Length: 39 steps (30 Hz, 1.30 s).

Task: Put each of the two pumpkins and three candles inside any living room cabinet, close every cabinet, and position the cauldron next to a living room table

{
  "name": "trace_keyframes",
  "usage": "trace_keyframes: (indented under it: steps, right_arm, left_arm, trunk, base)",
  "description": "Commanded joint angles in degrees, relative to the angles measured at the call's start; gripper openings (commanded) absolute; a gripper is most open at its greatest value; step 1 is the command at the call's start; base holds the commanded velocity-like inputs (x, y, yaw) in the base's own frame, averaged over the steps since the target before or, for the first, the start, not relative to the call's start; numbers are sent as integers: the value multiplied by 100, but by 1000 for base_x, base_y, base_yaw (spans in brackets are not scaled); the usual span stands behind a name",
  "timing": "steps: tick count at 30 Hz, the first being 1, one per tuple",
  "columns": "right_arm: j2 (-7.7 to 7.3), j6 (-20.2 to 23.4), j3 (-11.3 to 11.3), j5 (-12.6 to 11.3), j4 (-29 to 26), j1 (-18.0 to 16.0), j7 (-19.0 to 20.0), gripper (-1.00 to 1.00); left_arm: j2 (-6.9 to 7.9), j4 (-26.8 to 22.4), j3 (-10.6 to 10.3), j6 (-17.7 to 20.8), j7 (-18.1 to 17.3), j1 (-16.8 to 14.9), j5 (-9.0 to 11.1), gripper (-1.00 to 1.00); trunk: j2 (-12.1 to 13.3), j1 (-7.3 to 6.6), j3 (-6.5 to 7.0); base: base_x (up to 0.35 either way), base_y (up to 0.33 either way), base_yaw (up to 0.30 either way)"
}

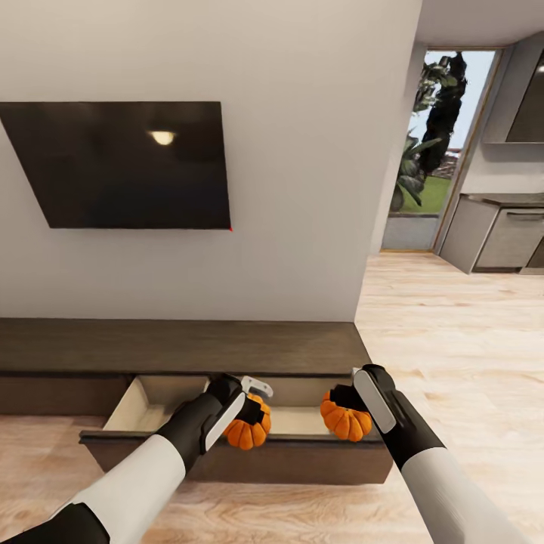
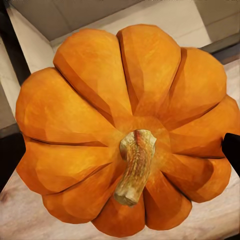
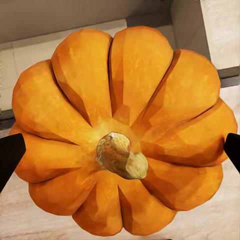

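Note:
Two ribbed orange pumpkins hang over the open drawer (image 1: 155, 408) of the long dark brown cabinet (image 1: 181, 346) under the wall TV. My left gripper (image 1: 253, 414) is shut on one pumpkin (image 1: 248, 432), seen stem-on in the left wrist view (image 2: 125, 125), above the drawer's front edge. The other pumpkin (image 1: 346, 421) is held by my right gripper (image 1: 349, 400), shut on it, near the drawer's right end; the right wrist view shows this pumpkin (image 3: 125, 130) with dark fingertips (image 3: 10, 155) at its sides. No candles or cauldron are in view.
A black TV (image 1: 125, 162) hangs on the white wall above the cabinet. The pale drawer interior looks bare. Wood floor runs to the right toward a glass door (image 1: 431, 151) and grey kitchen units (image 1: 499, 234).

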Motion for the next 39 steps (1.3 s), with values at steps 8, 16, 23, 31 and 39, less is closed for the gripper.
trace_keyframes:
  steps: [8,16,23,31,39]
  right_arm:
    - [-4,9,23,-54,-8,-5,-32,-100]
    - [-4,9,27,-54,-8,-5,-23,-100]
    - [3,9,32,-54,-8,-5,-17,-100]
    - [2,9,34,-54,-8,-5,-8,-100]
    - [-3,9,28,-60,-8,-5,-4,-100]
  left_arm:
    - [2,4,-17,17,47,-5,47,-100]
    - [2,7,-17,17,48,-5,36,-100]
    - [2,7,-17,17,48,-5,31,-100]
    - [2,7,-17,17,48,-5,29,-100]
    - [2,7,-17,17,48,-5,28,-100]
  trunk:
    - [-3,0,-6]
    - [-3,0,-6]
    - [-3,0,-6]
    - [-3,0,-5]
    - [-3,0,12]
  base:
    - [162,0,-2]
    - [96,-16,0]
    - [62,-25,0]
    - [56,-9,-7]
    - [61,0,-110]
